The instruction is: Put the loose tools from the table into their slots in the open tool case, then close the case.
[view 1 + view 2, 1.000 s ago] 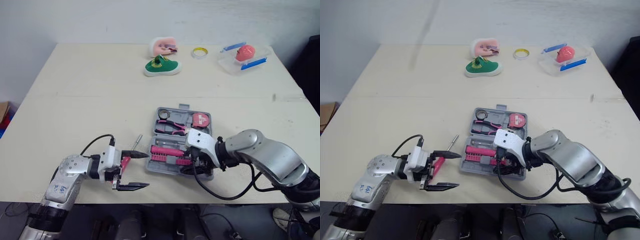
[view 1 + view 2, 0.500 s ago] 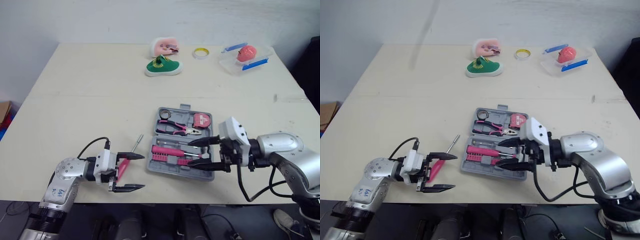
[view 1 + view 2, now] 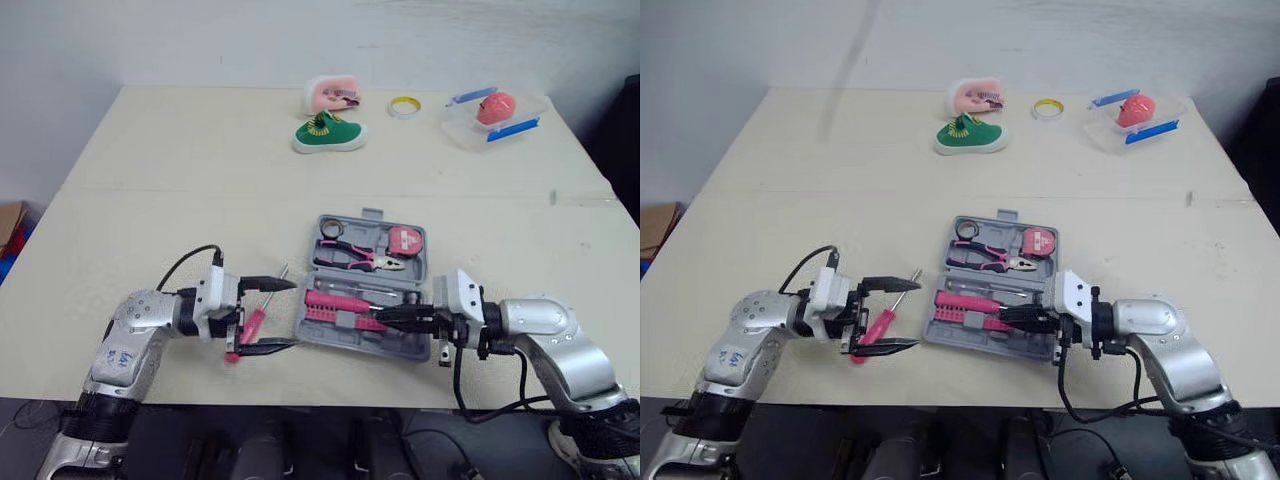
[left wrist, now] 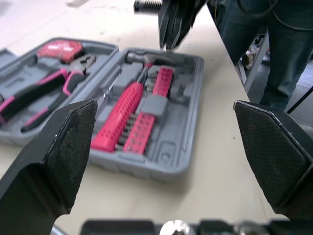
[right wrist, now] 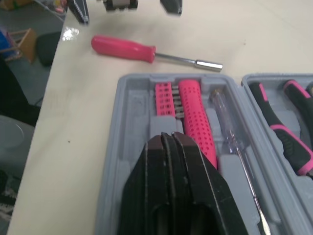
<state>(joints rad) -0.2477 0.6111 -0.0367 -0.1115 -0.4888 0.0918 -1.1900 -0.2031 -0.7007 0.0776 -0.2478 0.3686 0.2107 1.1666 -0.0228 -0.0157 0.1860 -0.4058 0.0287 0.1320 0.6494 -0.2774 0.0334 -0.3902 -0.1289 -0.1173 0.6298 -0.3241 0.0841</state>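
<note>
We see the left fingers (image 3: 262,284) spread wide at the near left of the bench (image 3: 170,180), one on either side of the pink screwdriver (image 3: 252,324). The screwdriver lies flat on the bench just left of the case (image 3: 352,344), outside it. Its handle is toward the near edge and its shaft runs far and right, past the far finger. We cannot tell whether either finger touches it.

The grey case lies open and flat. Its far half holds the pliers (image 3: 356,256) and a red tape measure (image 3: 404,239). Its near half holds a pink-handled hammer (image 3: 336,300) and a row of bits (image 3: 340,319).

The right fingers (image 3: 402,317) are pressed together with nothing between them. They point left over the near right part of the case, tips just right of the bits. We cannot tell whether they rest on the case.

Well apart, along the far edge, sit a green shoe (image 3: 329,134), a roll of tape (image 3: 404,105) and a clear tray (image 3: 470,130).
</note>
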